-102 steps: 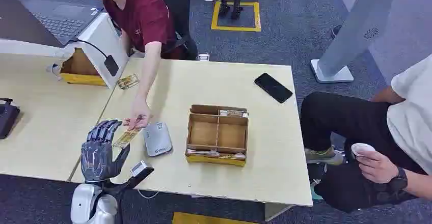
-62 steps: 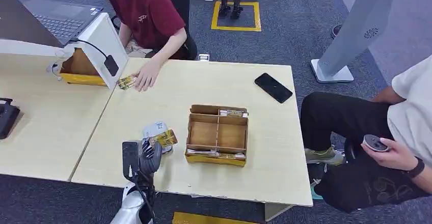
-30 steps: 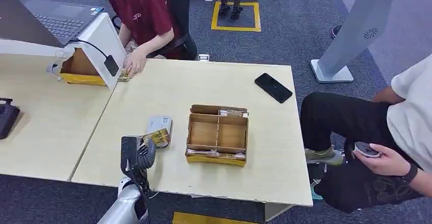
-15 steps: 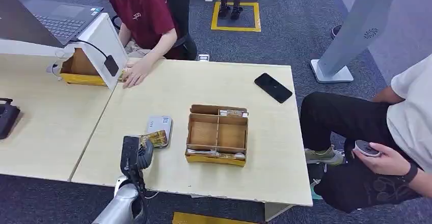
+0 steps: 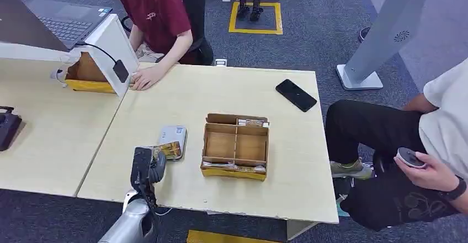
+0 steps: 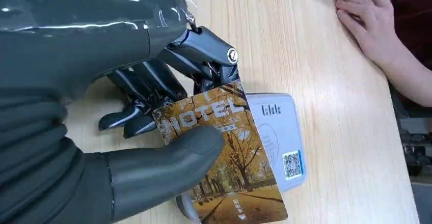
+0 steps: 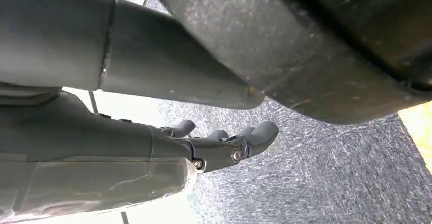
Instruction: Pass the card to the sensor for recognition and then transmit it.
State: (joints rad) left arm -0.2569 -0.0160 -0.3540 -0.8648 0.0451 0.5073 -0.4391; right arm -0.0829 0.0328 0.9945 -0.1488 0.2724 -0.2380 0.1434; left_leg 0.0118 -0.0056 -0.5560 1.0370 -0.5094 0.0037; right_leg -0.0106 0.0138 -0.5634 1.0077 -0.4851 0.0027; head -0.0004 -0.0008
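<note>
The left hand (image 6: 127,132) pinches an autumn-printed hotel card (image 6: 224,152) between thumb and fingers, over the flat grey sensor pad (image 6: 277,132) on the pale wooden tabletop (image 5: 182,99). Beyond sits a divided cardboard box (image 5: 235,145). The right hand (image 7: 224,145) hangs with seemingly loose, empty fingers.

The sensor (image 5: 171,140) lies on the table (image 5: 182,96) near its front edge, the card (image 5: 169,150) over the sensor's near end. The divided box (image 5: 235,146) sits just right of it. A phone (image 5: 296,95) lies toward the back right corner; a person's hand (image 5: 144,78) rests at the back left corner.
</note>
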